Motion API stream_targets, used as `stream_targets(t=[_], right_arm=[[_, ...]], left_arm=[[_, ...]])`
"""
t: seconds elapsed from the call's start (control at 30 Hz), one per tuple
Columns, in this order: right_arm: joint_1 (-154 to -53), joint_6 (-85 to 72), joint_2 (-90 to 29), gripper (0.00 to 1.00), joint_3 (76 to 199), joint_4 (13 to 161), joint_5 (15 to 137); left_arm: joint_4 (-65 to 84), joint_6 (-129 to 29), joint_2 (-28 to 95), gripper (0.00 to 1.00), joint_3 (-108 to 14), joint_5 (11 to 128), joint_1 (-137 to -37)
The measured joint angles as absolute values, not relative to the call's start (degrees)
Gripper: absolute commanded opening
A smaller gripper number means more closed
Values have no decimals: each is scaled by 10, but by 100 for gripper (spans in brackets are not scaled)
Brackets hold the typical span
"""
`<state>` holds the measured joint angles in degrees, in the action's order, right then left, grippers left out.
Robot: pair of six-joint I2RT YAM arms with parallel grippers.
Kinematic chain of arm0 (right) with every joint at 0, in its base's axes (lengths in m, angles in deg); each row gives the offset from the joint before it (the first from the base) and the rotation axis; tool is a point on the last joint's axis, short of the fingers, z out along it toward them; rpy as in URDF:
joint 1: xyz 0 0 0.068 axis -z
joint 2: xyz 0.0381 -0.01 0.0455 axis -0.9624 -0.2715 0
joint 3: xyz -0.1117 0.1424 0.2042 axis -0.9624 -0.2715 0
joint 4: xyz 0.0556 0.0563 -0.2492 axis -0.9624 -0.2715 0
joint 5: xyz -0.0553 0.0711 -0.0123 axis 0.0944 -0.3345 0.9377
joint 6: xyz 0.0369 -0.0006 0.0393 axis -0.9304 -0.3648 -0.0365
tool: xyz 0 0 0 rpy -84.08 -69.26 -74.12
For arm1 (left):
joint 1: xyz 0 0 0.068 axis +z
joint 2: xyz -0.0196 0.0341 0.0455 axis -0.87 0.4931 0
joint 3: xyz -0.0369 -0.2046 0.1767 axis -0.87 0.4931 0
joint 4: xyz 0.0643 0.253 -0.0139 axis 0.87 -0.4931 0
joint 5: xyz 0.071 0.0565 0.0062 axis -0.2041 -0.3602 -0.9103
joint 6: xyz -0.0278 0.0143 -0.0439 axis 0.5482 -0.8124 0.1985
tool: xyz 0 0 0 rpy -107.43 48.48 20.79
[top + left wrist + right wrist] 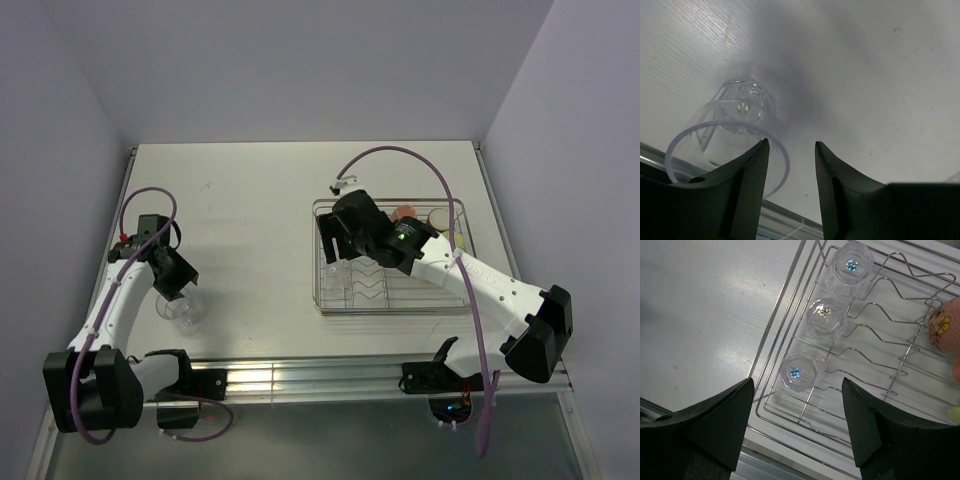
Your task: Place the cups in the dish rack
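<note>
left fingers astride tumbler rim | three tumblers along dish rack's left edge

The white table is flat and pale. A clear glass tumbler rests at its lower left. A wire dish rack sits right of centre.

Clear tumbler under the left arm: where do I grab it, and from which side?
Probably its rim wall, from above. The clear tumbler stands upright, mouth open, and the left gripper hangs over that wall, one finger above the mouth, the other outside.
</note>
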<state>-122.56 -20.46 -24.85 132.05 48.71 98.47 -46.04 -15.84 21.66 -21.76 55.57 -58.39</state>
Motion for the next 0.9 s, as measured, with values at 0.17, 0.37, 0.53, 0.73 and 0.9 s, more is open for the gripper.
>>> stream_targets(t=[0.17, 0.37, 0.53, 0.73, 0.9], right_arm=[[-1222, -203, -248, 78, 1319, 487, 983], [-1219, -202, -248, 78, 1316, 487, 980], [-1216, -201, -245, 78, 1307, 489, 981], [-1201, -203, -240, 78, 1303, 489, 982], [-1169, -212, -238, 79, 1313, 487, 982]], left_arm=[[-436, -153, 251, 36, -200, 569, -584], [-424, -151, 259, 0, -188, 589, -584], [-432, -176, 252, 0, -196, 602, -583], [-418, -221, 253, 0, -248, 663, -584], [-365, -263, 237, 0, -328, 721, -588]])
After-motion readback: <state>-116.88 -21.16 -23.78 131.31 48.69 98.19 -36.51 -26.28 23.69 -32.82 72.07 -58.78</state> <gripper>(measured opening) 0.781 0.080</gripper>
